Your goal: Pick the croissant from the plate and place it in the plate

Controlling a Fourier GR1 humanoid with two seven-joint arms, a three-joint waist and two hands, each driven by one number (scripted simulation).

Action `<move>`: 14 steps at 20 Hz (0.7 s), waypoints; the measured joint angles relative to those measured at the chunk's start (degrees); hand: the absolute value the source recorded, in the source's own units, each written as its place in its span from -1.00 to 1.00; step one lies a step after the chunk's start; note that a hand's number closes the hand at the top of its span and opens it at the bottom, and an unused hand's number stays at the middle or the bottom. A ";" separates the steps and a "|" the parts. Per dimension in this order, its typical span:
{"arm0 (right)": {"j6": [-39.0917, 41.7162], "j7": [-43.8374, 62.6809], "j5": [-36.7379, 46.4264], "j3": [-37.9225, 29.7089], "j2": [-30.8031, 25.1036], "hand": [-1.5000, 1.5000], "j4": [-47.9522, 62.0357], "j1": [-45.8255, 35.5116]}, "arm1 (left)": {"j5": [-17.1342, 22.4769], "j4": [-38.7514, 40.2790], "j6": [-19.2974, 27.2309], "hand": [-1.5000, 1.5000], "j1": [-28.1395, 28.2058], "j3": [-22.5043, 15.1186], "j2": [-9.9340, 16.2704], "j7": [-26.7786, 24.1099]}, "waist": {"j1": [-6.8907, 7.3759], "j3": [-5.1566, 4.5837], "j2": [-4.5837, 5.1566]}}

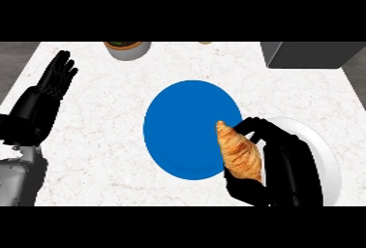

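Your right hand (275,160) has its fingers curled round the croissant (238,152), which overlaps the blue plate's (178,126) right edge, the white plate (323,155) behind. You are mid-transfer: next, move further over the blue plate and release. Left hand (53,80) rests open.

Right robot hand (275,160) grips croissant (238,152) over blue plate (182,128) edge.

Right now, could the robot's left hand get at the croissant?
Probably not easily. The left hand rests open at the counter's far left, and the croissant is already held in the right hand at the blue plate's right edge, across that plate.
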 measured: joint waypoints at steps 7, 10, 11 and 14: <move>-7.00 3.80 -4.46 -0.48 3.38 1.00 19.83 -15.10 | -0.72 1.43 -0.60 0.00 -0.63 0.25 -0.72 -0.52 | 0.10 0.03 0.07; -11.16 3.37 -5.90 -1.38 3.77 1.00 29.98 -20.76 | -1.48 2.23 -0.33 0.00 -1.25 -0.04 -1.36 -0.77 | 0.24 0.03 0.13; -12.55 3.26 -6.33 -1.49 3.85 1.00 33.49 -22.55 | -1.44 2.45 -0.46 0.00 -1.83 0.09 -1.27 -0.43 | 0.30 0.03 0.15; -15.73 1.73 -8.03 -2.00 4.01 1.00 42.22 -26.89 | -0.59 1.30 -1.30 0.00 -1.79 0.92 -0.82 0.73 | 0.39 0.04 0.13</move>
